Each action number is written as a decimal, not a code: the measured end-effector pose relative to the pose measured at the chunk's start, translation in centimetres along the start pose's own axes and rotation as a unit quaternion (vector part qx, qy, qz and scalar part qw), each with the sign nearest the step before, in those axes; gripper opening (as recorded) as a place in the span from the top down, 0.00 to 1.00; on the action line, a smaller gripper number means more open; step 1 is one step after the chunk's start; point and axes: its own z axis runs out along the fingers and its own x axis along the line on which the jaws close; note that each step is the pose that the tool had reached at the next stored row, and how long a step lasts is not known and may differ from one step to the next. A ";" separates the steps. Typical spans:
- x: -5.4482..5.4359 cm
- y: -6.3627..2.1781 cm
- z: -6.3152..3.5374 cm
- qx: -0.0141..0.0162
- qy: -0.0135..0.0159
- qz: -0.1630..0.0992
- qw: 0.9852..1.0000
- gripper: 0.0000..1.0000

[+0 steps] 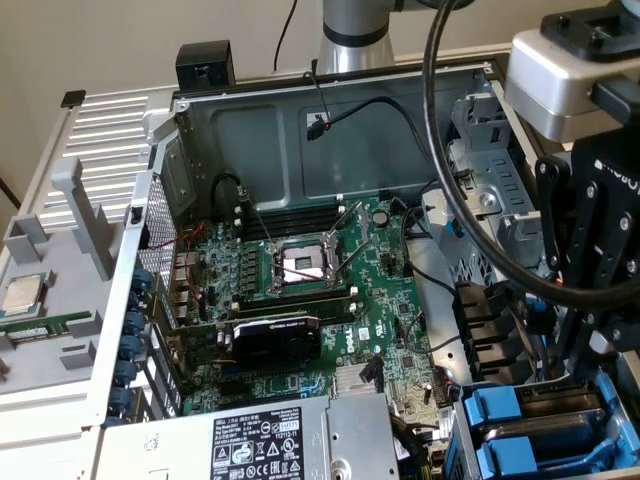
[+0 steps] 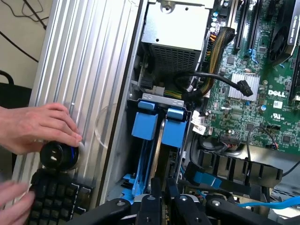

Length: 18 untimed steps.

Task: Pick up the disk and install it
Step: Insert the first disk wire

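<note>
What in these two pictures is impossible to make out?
- Wrist view: the blue carriers stand edge-on, so their faces and any labels are hidden.
- Wrist view: the gripper covers the carriers' near ends, so whether it holds one is unclear.
- Exterior view: the power supply label has print too small to read and is cut off by the edge.

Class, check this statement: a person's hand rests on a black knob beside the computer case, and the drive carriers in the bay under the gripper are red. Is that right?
Not quite. The drive carriers in the bay under the gripper are blue, not red, as the wrist view shows. The rest holds: a person's hand rests on the black knob beside the computer case.
</note>
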 end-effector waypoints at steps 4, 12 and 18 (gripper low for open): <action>0.0 0.00 0.00 0.000 0.000 0.000 1.000 0.83; -0.1 0.10 -0.01 -0.002 -0.003 0.016 1.000 0.83; -0.1 0.10 0.04 -0.006 -0.009 0.052 0.999 0.83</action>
